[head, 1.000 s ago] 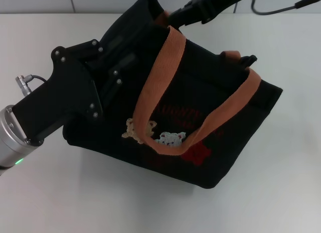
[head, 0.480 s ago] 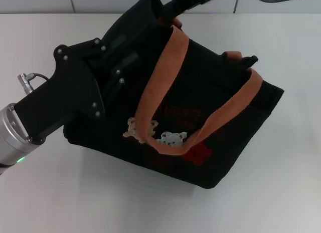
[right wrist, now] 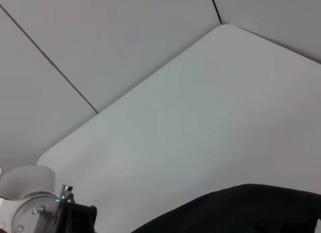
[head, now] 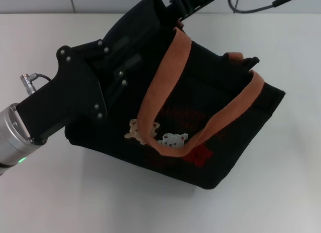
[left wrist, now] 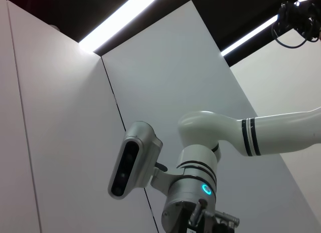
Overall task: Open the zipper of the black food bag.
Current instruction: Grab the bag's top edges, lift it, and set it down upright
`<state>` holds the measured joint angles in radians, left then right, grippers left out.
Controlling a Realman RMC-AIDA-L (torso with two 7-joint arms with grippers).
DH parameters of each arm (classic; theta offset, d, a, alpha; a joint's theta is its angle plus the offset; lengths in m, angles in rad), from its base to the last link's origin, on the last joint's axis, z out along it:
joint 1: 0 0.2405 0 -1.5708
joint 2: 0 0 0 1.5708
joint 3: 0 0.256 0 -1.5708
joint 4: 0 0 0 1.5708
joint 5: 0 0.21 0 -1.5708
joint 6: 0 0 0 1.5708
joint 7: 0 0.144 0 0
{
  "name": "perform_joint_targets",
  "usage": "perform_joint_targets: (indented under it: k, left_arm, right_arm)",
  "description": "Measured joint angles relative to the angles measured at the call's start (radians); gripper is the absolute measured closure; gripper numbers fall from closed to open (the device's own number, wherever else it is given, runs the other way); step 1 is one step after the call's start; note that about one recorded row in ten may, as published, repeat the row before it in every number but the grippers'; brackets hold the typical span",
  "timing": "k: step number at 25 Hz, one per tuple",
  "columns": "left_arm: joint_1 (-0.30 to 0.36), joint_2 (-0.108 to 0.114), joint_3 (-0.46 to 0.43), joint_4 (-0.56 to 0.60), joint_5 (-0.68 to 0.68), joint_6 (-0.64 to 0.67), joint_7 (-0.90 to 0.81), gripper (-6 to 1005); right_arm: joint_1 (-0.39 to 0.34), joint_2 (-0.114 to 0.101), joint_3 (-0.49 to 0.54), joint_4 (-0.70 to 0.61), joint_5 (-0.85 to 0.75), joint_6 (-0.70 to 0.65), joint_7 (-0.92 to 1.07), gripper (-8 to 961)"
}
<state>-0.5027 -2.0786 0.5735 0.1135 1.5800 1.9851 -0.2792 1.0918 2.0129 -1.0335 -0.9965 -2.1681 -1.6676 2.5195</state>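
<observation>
Black boxy fabric food bag (head: pixel 210 118) with two orange-brown webbing handles (head: pixel 165 82), cream bear patches (head: pixel 155 135) and red print on the front, sitting askew on the white table (head: pixel 281 193), near its middle. Thin black zipper track along the top rim not clearly traceable against the dark fabric; pull not made out. Left pincer (head: pixel 118 72), black and blocky on a silver wrist, pressed against the bag's left end near the rim; fingers lost against the black cloth, so spread and grip cannot be told. Right pincer (head: pixel 188 0) at the bag's far upper corner, beside the top of the nearer handle, mostly cut off by the picture edge; opening likewise cannot be told. Bag's far corner raised toward the right pincer. Right wrist view: dark bag fabric (right wrist: pixel 241 210) low against the pale table (right wrist: pixel 190 133).
</observation>
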Motion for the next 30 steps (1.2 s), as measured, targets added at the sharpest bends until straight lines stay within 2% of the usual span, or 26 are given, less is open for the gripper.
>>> perform_joint_targets:
  k: [7,16,24,29,30]
  left_arm:
    - [-0.002,0.000,0.001,0.000,0.000,0.000,0.000,804]
    - [-0.005,0.000,0.003,0.000,0.000,0.000,0.002,804]
    - [-0.005,0.000,0.003,0.000,0.000,0.000,0.003,804]
    - [-0.003,0.000,0.003,0.000,0.000,0.000,0.004,804]
    - [-0.002,0.000,0.003,0.000,0.000,0.000,0.005,804]
  right_arm:
    - [0.025,0.016,-0.032,0.011,-0.047,0.018,0.007,616]
    - [0.044,0.026,-0.033,0.023,-0.072,0.027,0.013,610]
    - [0.069,0.046,-0.072,0.012,-0.148,0.040,0.008,725]
    - [0.048,0.049,-0.071,-0.054,-0.146,0.036,-0.004,939]
    - [0.042,0.049,-0.069,-0.067,-0.145,0.034,-0.005,941]
